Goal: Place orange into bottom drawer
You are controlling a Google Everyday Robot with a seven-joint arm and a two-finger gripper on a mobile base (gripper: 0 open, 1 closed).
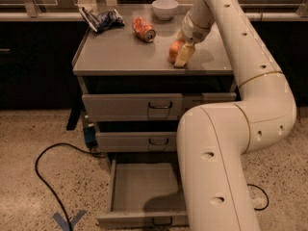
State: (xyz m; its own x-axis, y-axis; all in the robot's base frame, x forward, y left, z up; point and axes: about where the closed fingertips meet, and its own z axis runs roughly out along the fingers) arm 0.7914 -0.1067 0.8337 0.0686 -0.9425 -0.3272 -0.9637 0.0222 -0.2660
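The orange (173,51) sits on the grey cabinet top (120,52), toward its right front. My gripper (182,54) is down at the orange, on its right side and touching or nearly touching it. The bottom drawer (139,189) is pulled open at floor level and shows a bare grey tray. My white arm hides the drawer's right part.
On the cabinet top lie a crushed orange-red soda can (144,29), a blue snack bag (101,19) and a white bowl (165,7). The top drawer (132,107) and middle drawer (139,141) are above the open one. A black cable (41,177) runs over the floor on the left.
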